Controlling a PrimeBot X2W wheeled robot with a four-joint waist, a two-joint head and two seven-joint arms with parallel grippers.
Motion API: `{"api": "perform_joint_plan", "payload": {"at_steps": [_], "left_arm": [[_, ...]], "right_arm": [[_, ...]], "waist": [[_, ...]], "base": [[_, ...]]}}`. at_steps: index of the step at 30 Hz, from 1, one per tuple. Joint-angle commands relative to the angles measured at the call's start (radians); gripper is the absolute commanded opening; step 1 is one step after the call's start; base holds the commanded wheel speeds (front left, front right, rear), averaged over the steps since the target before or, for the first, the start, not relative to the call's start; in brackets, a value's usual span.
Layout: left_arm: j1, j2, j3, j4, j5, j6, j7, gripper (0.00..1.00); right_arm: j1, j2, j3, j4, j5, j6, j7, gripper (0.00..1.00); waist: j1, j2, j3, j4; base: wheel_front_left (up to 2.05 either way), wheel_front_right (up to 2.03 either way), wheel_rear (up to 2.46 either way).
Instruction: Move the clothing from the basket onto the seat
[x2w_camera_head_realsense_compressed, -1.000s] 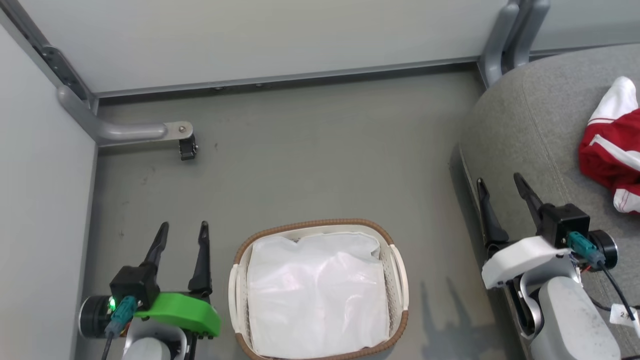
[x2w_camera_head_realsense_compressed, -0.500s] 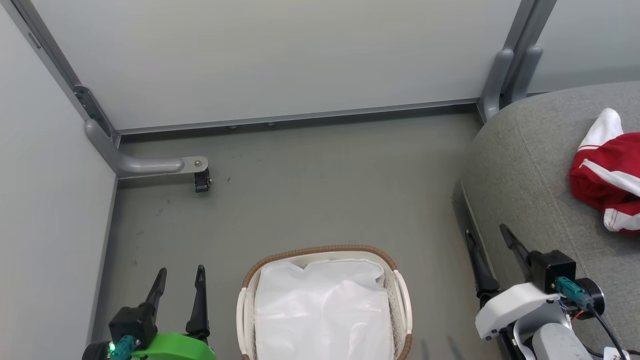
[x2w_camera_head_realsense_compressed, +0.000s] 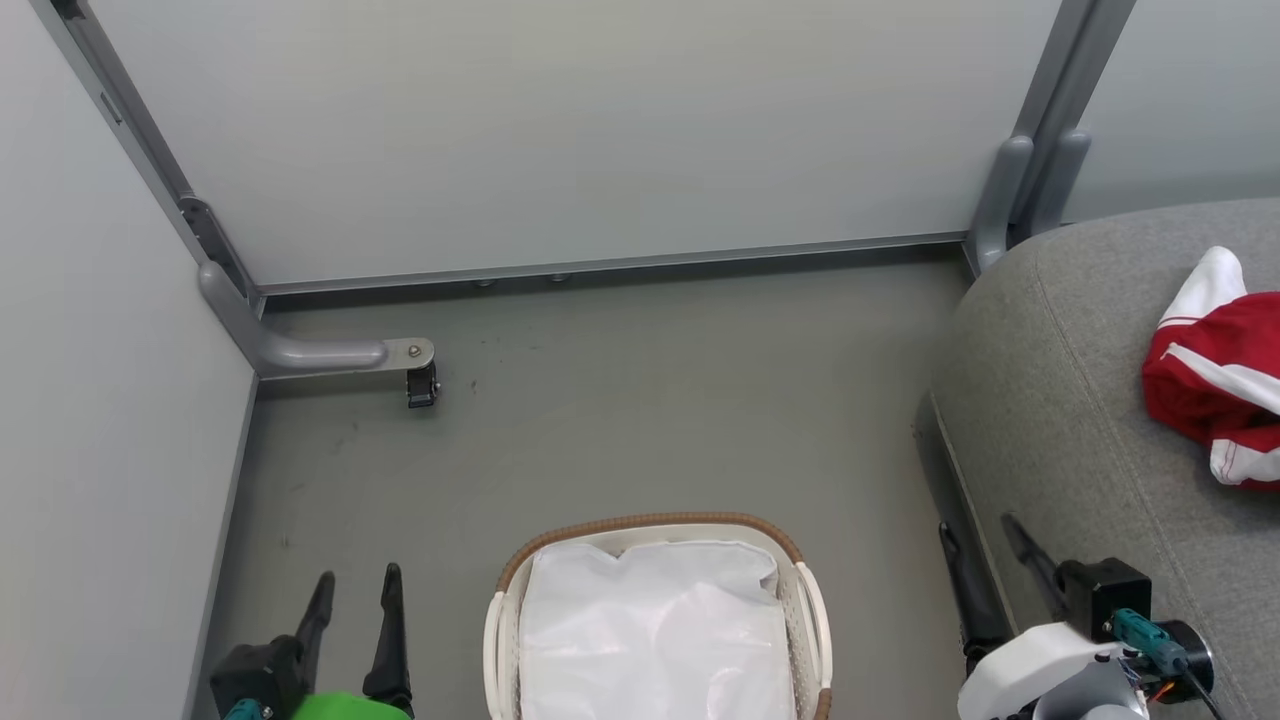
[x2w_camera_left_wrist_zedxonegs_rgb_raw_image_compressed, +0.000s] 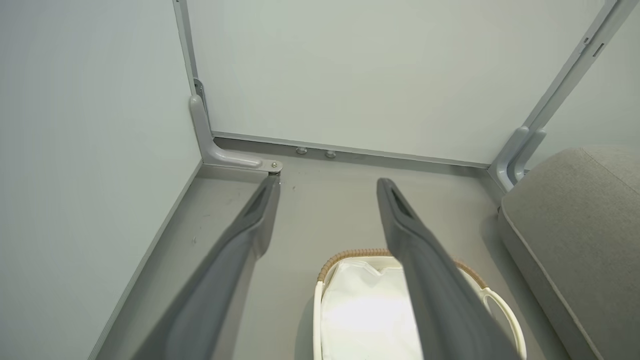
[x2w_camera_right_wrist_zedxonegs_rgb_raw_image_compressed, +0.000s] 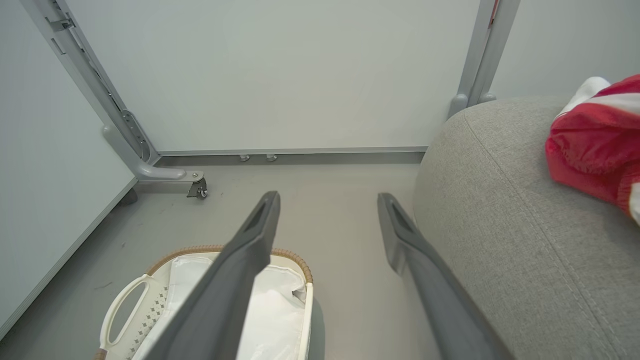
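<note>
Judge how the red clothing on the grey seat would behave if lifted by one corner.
The clothing lies crumpled in soft folds on the seat, so it would probably hang limp and drape. The fabric looks thin, so it is likely light for its size. Its bunched folds probably offer an easy pinch.

Left claw (x2w_camera_head_realsense_compressed: 356, 588), right claw (x2w_camera_head_realsense_compressed: 980, 538) spread wide, empty.
</note>
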Motion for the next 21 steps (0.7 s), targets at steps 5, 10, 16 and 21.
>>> {"api": "perform_joint_plan", "payload": {"at_steps": [5,10,16,21], "left_arm": [[-0.002,-0.001,0.002,0.012,-0.053,0.0,0.012,0.0],[-0.011,0.002,0.012,0.002,-0.144,0.0,0.036,0.0],[-0.023,0.004,0.022,-0.009,-0.247,0.0,0.063,0.0],[-0.032,0.006,0.031,-0.017,-0.329,0.0,0.084,0.0]], "right_arm": [[-0.006,0.004,-0.012,0.02,0.054,0.0,0.022,0.0],[-0.008,0.004,-0.02,0.007,0.152,0.0,0.047,0.0],[-0.008,0.003,-0.026,-0.01,0.264,0.0,0.072,0.0],[-0.01,0.003,-0.033,-0.022,0.352,0.0,0.093,0.0]], "waist": [[0.0001,0.0,-0.001,0.001],[0.0001,0.0,-0.001,0.001],[0.0001,0.0,-0.001,0.002],[0.0001,0.0,-0.002,0.003]], "base": [[0.0,0.0,0.0],[0.0,0.0,0.0],[0.0,0.0,0.0],[0.0,0.0,0.0]]}}
